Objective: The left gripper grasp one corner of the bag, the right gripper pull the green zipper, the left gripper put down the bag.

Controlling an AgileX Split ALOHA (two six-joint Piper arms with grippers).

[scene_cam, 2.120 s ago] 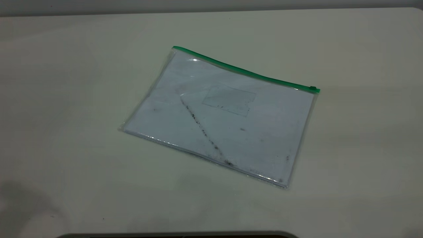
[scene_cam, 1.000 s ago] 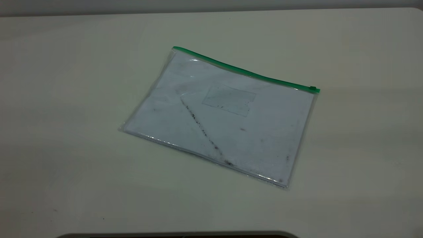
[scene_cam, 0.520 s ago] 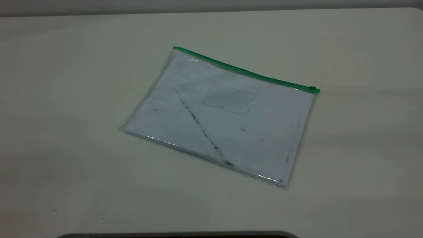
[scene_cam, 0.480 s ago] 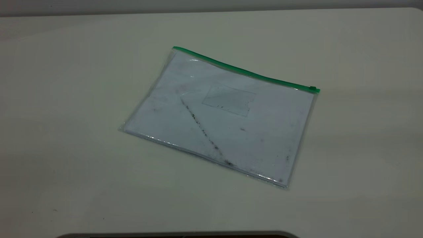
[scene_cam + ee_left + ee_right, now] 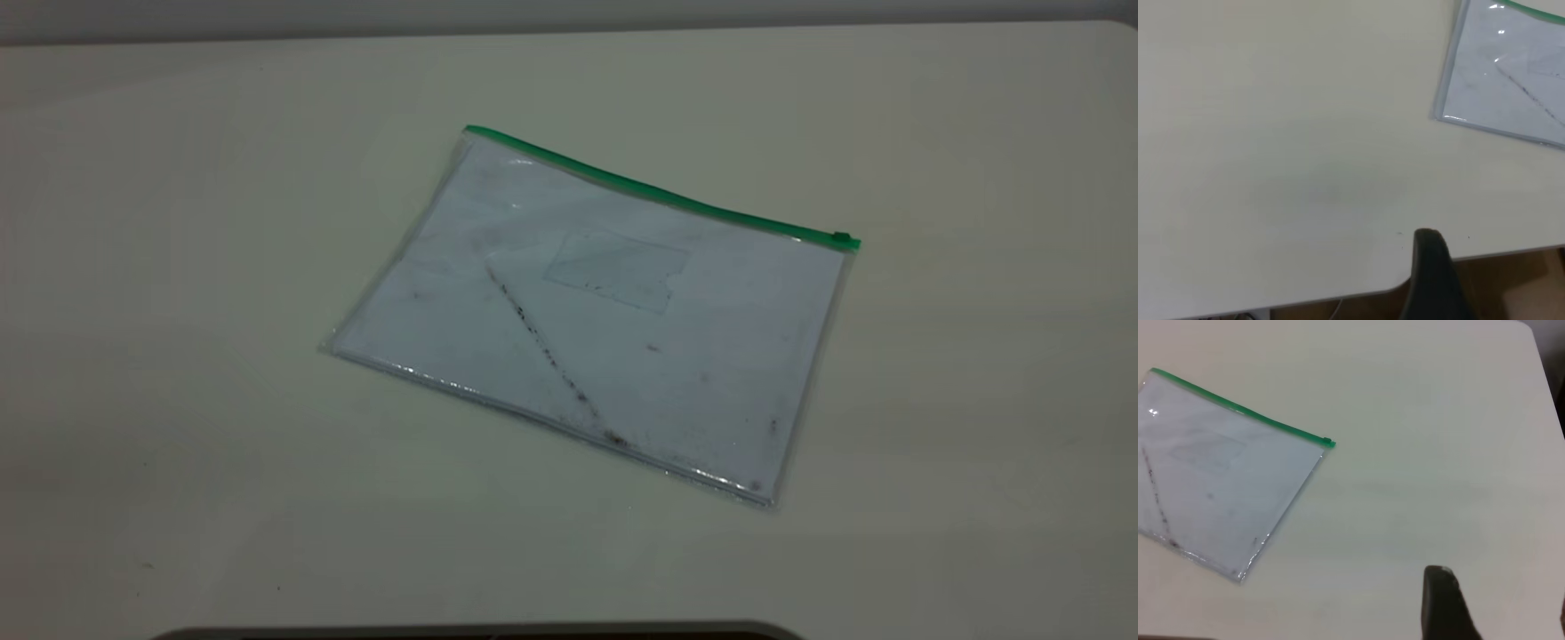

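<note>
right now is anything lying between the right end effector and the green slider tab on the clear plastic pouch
Nothing: in the right wrist view only bare pale table lies between the black right end effector and the green slider tab of the flat clear plastic pouch.

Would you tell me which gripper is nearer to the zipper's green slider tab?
Right, probably. The right gripper hangs beyond the bag end carrying the slider tab; the left gripper hangs beyond the opposite end.
</note>
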